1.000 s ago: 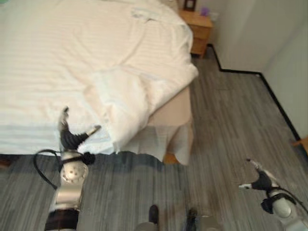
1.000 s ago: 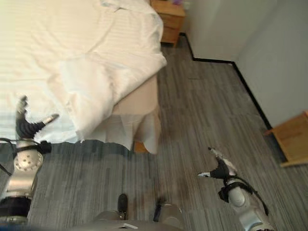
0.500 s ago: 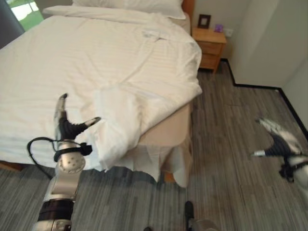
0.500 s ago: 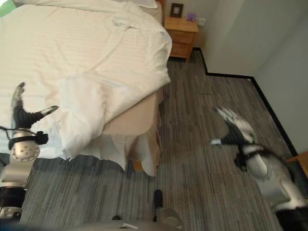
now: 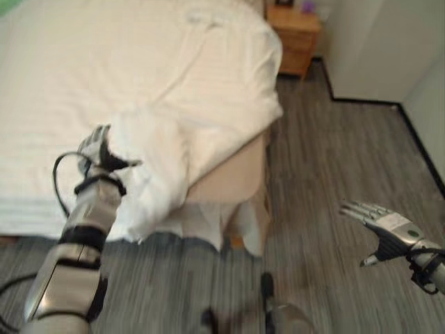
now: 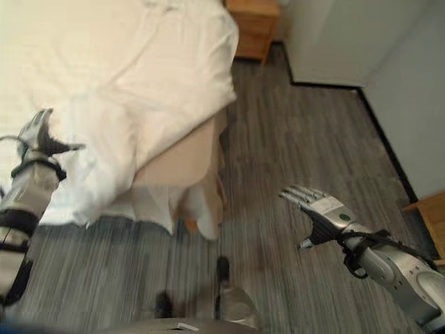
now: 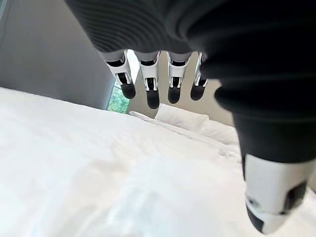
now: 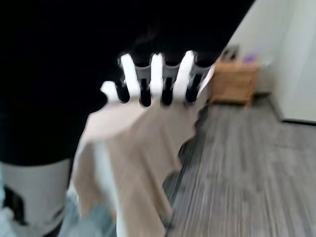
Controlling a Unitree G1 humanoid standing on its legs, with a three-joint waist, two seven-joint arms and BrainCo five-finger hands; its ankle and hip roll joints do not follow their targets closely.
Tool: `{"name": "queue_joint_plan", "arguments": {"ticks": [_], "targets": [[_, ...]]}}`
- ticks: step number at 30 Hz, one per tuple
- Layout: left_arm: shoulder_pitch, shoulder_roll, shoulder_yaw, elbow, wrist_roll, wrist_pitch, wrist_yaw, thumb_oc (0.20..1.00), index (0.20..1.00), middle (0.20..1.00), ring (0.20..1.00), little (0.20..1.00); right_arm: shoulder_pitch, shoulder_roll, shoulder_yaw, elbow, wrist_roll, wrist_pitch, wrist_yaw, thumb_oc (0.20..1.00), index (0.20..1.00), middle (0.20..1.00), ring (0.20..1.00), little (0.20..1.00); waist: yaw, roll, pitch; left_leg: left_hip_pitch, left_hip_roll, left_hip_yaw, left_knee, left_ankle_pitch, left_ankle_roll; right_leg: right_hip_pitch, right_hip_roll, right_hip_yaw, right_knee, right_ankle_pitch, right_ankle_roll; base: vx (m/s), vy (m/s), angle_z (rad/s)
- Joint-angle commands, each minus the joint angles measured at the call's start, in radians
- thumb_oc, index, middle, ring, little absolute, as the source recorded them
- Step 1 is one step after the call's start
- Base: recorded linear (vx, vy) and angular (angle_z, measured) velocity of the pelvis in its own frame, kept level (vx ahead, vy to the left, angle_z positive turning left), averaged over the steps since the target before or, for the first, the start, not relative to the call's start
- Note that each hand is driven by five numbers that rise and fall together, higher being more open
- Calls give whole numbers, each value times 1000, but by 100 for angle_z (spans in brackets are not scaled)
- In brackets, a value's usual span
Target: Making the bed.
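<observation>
Grey plank floor beside white bed; both hands' fingers spread.

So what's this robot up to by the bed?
It is making the bed. Its left hand is open and reaches over the folded-back corner of the white duvet at the foot of the bed, without gripping it. Its right hand hangs open over the grey floor, holding nothing. A wooden nightstand stands beside the bed.
</observation>
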Motion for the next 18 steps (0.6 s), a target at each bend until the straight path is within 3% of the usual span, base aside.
{"name": "queue_joint_plan", "arguments": {"ticks": [1,2,5,7,11,18], "targets": [[-117,80,26,2,19,7,34,1000,1000,1000,1000,1000,-28,13,-36,-92,20,-13,-15,1000,1000,1000,1000,1000,-45,43,13,133,-8,11,-182,1,38,34,-45,29,314,-168,104,132,186,-6],[-147,92,17,9,7,3,39,1000,1000,1000,1000,1000,-44,28,-7,-82,21,-12,-4,1000,1000,1000,1000,1000,-47,41,27,140,-11,34,-187,10,41,-3,-45,30,322,-148,100,197,125,23],[-162,103,-1,1,34,4,54,1000,1000,1000,1000,1000,-35,49,25,-90,2,-18,4,1000,1000,1000,1000,1000,-56,44,23,187,-17,30,-187,-33,35,19,-36,32,200,-155,99,250,21,-24],[-174,102,-16,4,103,13,66,1000,1000,1000,1000,1000,70,94,10,-125,-30,-45,-6,1000,1000,1000,1000,1000,-86,23,25,221,-10,52,-187,-40,24,-14,-29,47,53,-98,108,203,-111,-20],[-201,90,-11,38,75,15,66,1000,1000,1000,1000,1000,150,121,10,-136,-29,-55,0,1000,1000,1000,1000,1000,-84,5,8,230,-13,46,-187,-42,17,21,-32,46,9,-66,109,156,-119,29],[-276,101,-82,173,78,25,55,1000,1000,1000,1000,1000,190,88,35,-109,-48,-68,-17,1000,1000,1000,1000,1000,-85,25,-4,173,16,12,-187,-28,-1,3,-11,27,7,-75,99,87,-96,14]]}}
